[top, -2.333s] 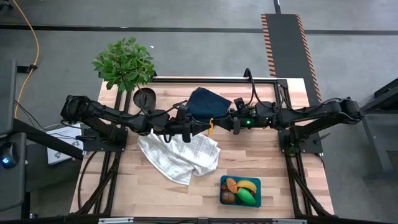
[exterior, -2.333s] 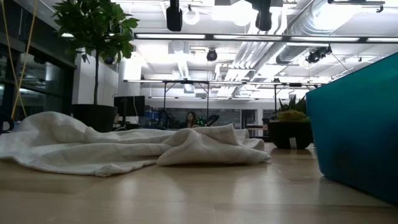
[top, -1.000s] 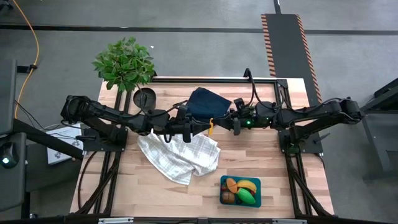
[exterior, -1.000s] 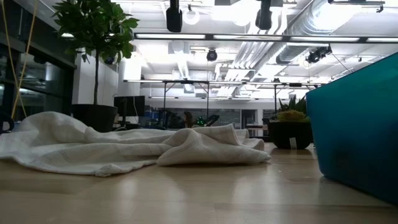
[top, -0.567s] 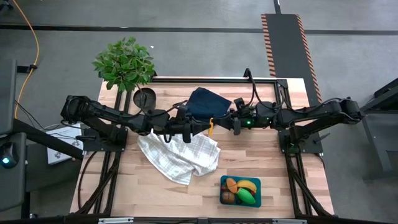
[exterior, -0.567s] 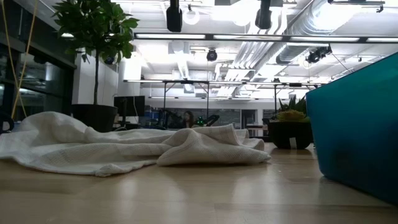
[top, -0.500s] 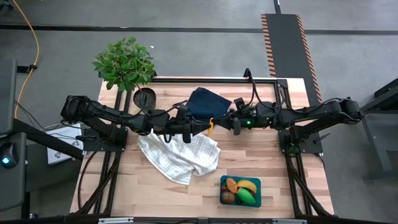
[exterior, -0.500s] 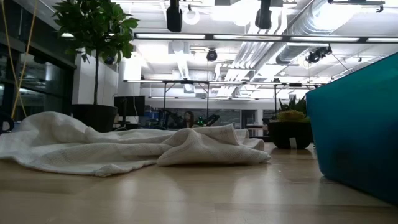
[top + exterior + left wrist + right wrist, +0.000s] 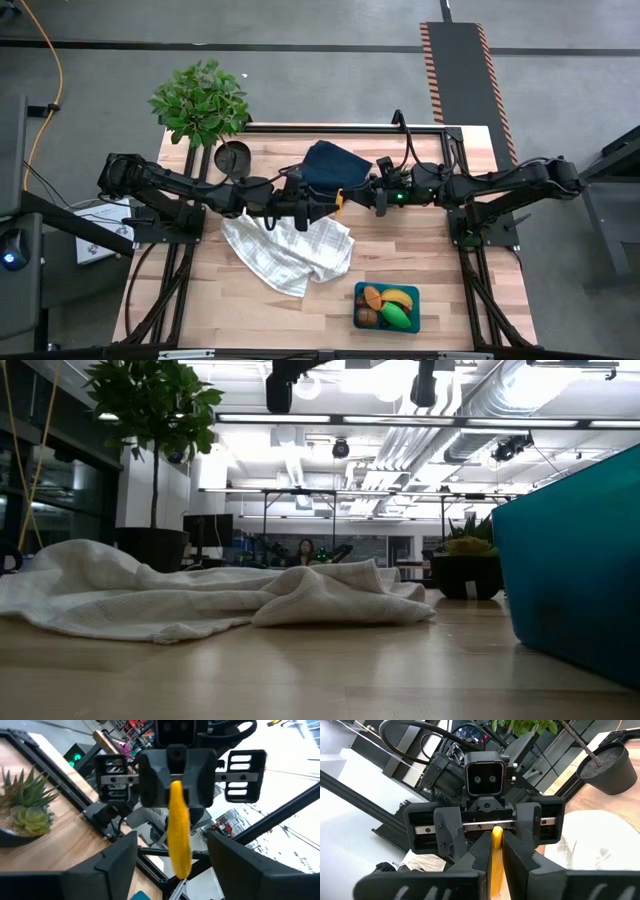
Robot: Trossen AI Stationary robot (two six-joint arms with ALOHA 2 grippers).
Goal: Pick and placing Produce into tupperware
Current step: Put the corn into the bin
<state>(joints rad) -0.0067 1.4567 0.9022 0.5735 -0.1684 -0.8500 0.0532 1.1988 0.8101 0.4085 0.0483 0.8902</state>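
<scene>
Tupperware and produce share a broad wooden worktop (image 9: pixel 200 300) that fills the middle of the high view, with both dark arms stretched across it from the left and right edges to meet at centre frame. A white checked cloth (image 9: pixel 290 250) lies rumpled below their meeting point, and a dark navy cloth (image 9: pixel 330 165) lies bunched just above it.

The teal tupperware (image 9: pixel 388 286) sits at the lower right of the high view. It already holds several pieces of produce: orange, yellow, green and brown.

The right pincer (image 9: pixel 352 199) is clamped on a yellow banana (image 9: pixel 339 204), and the right wrist view shows its fingers pressed tight against the fruit. Facing it tip to tip, the left pincer (image 9: pixel 322 207) stands with its fingers spread wide on either side of the banana, touching nothing that I can see.

The banana hangs above the worktop at centre frame. Its long axis runs up and down in the high view, across the line of the two arms.

To my eye the coming move turns on this: the tupperware lies down and to the right of the banana, well apart, on the right arm's side. That arm is the nearer one and has the fruit. The banana's length looks likely to fit best along the container's longer side.
</scene>
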